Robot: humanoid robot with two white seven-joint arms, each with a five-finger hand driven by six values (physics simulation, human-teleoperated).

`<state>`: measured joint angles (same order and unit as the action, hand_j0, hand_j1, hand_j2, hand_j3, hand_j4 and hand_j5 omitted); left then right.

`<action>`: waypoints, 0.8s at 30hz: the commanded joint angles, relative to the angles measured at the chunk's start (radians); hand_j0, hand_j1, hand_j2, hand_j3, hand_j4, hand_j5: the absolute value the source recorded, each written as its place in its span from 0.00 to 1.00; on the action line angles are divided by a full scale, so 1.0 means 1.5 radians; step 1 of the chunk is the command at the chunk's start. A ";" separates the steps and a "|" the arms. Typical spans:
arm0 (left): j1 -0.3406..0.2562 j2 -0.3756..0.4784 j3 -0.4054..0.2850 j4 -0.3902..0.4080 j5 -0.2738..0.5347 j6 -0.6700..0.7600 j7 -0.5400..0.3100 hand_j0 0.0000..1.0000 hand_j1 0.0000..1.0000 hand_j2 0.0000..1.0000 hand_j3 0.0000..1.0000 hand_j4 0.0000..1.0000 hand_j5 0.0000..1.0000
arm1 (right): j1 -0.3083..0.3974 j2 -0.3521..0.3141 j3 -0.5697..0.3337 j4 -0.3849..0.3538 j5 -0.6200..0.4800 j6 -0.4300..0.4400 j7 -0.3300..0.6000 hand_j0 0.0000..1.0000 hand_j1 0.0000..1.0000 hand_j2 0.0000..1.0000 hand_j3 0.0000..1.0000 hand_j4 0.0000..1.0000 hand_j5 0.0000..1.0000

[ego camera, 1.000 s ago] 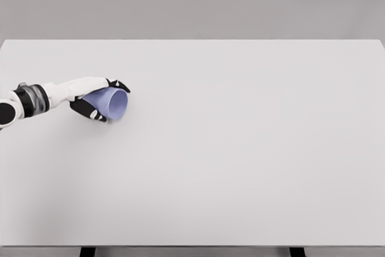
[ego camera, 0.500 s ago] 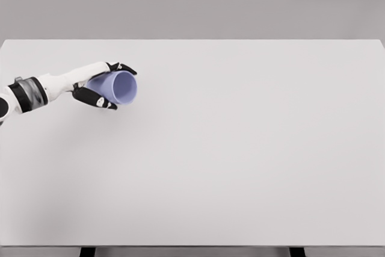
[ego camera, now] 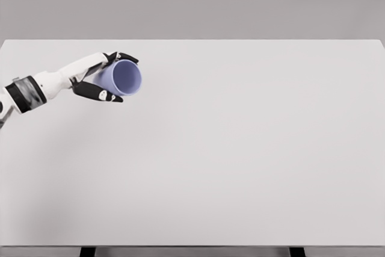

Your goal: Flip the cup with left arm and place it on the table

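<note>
A pale blue cup (ego camera: 122,77) is held on its side above the white table (ego camera: 240,148), its open mouth facing right and toward me. My left hand (ego camera: 113,76) is shut on it, black-tipped fingers wrapping over the top and thumb under the bottom rim. The white forearm comes in from the left edge. The cup appears lifted off the tabletop. My right arm does not show.
The table's far edge (ego camera: 192,40) runs just behind the hand, with a grey wall beyond. Two dark table legs (ego camera: 88,251) show at the bottom edge.
The left hand has risen and moved right and away with the cup. The cup's mouth has turned more toward me.
</note>
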<state>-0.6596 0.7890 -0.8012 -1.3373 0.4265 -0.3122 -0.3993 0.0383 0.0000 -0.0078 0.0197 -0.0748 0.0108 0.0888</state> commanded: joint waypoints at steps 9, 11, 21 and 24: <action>0.031 -0.035 0.044 0.004 0.060 -0.003 0.000 0.81 0.81 0.81 0.81 0.81 0.81 | 0.000 0.000 0.000 0.000 0.000 0.000 0.000 1.00 1.00 1.00 1.00 1.00 1.00; 0.033 -0.040 0.048 0.004 0.069 -0.003 0.000 0.81 0.81 0.81 0.81 0.81 0.81 | 0.000 0.000 0.000 0.000 0.000 0.000 0.000 1.00 1.00 1.00 1.00 1.00 1.00; 0.077 -0.062 0.095 0.007 0.083 -0.003 0.000 0.81 0.81 0.81 0.81 0.81 0.81 | 0.000 0.000 0.000 0.000 0.001 0.000 0.000 1.00 1.00 1.00 1.00 1.00 1.00; 0.097 -0.078 0.115 0.007 0.082 -0.004 0.000 0.81 0.81 0.81 0.81 0.81 0.81 | 0.000 0.000 0.000 0.000 0.000 0.000 0.000 1.00 1.00 1.00 1.00 1.00 1.00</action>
<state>-0.4986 0.6862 -0.6512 -1.3262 0.5422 -0.3178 -0.3993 0.0383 0.0000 -0.0078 0.0197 -0.0749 0.0108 0.0888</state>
